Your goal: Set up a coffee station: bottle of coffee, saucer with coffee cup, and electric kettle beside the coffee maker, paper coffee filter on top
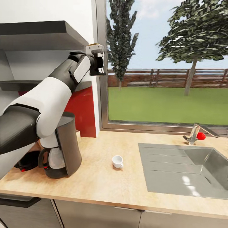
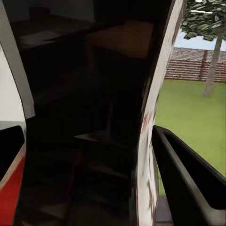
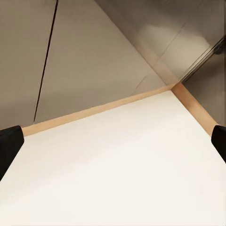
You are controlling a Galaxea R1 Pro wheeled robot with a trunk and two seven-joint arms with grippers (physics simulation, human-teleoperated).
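Left end effector, seen from the head camera, is raised to the outer edge of the dark grey upper wall shelf, well above the dark grey coffee maker with its glass carafe; something small and yellowish peeks out just above it, but I cannot tell whether its fingers are clenched or released. The left arm reaches up and forward with a bent elbow, its white forearm passing over the coffee maker. That machine stands on the light wooden tabletop, so that part of the task holds. A small white coffee cup sits bare on the tabletop, apart from the coffee maker on the side of the steel sink, with no saucer under it. A low black object with a red spot lies just left of the coffee maker; what it is stays unclear. Bottle, filter, saucer and kettle all seem left to do.

Left wrist camera shows a large dark object close up between two dark fingers, one on each side, grasp unreadable.

Right wrist camera shows two dark fingertips spread wide, released, nothing between them, over a pale board edged in wood.
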